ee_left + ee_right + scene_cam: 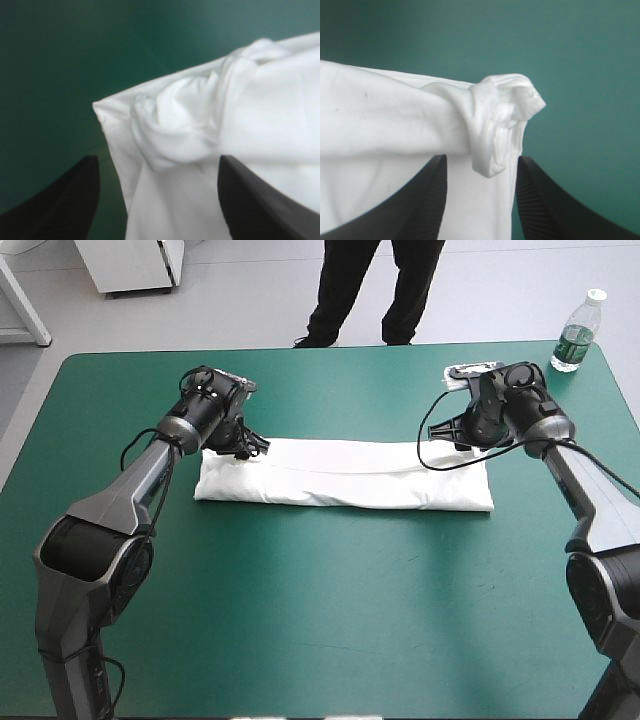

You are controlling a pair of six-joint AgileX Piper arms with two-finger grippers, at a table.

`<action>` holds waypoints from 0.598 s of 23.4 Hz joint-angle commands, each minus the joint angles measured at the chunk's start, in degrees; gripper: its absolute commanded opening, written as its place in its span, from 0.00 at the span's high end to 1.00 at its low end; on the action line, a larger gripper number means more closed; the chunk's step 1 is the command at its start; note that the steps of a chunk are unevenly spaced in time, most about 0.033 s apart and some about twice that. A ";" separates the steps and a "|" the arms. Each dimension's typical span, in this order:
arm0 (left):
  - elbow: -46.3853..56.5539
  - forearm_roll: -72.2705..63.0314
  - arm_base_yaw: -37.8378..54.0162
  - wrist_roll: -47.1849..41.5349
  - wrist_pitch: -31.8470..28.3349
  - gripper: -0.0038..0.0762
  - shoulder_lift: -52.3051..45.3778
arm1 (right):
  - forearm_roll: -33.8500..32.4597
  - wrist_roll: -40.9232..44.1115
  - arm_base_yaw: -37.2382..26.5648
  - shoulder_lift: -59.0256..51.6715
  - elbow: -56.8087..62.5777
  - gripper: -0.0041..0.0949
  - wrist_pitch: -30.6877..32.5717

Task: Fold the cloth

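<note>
The teal-green worktop is seen to fill most of the high view. The T-shirt is laid across its middle, somewhat toward the far edge, as a long folded white band running from left to right. Its layers are stacked flat, with one long fold line showing along the upper surface.

The left end effector is positioned over the band's far left corner. Its black fingers are held wide apart, and the cloth is seen between and ahead of them. A twisted bunch of fabric is raised at that corner, and nothing is clamped.

The right end effector is placed at the band's far right corner. Its fingers are also parted, with a strip of cloth lying in the gap. Just ahead of the tips a small knotted-looking twist of fabric is seen. No grip on it can be made out.

A clear plastic bottle with a white cap and green label is stood upright at the worktop's far right corner, well apart from the T-shirt.
</note>
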 commanded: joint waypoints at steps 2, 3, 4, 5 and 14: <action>-4.67 -0.26 -0.45 0.56 -0.12 0.48 -5.71 | -1.43 -0.45 -0.35 -5.05 -1.79 0.53 -0.38; -5.82 -0.51 -1.32 1.21 -0.12 0.69 -6.15 | -1.56 -0.45 -0.35 -5.63 -1.79 0.53 -0.15; -6.76 -1.00 -1.87 2.55 -0.01 0.83 -6.29 | -1.68 -0.34 -0.35 -6.00 -1.79 0.54 0.09; -7.47 -1.54 -2.55 3.60 0.11 0.99 -6.29 | -2.13 -0.34 -0.35 -6.14 -1.79 0.54 0.24; -8.60 -16.43 -11.77 10.85 -6.49 0.98 -4.33 | -2.91 0.01 -0.35 -8.12 -1.79 0.54 1.57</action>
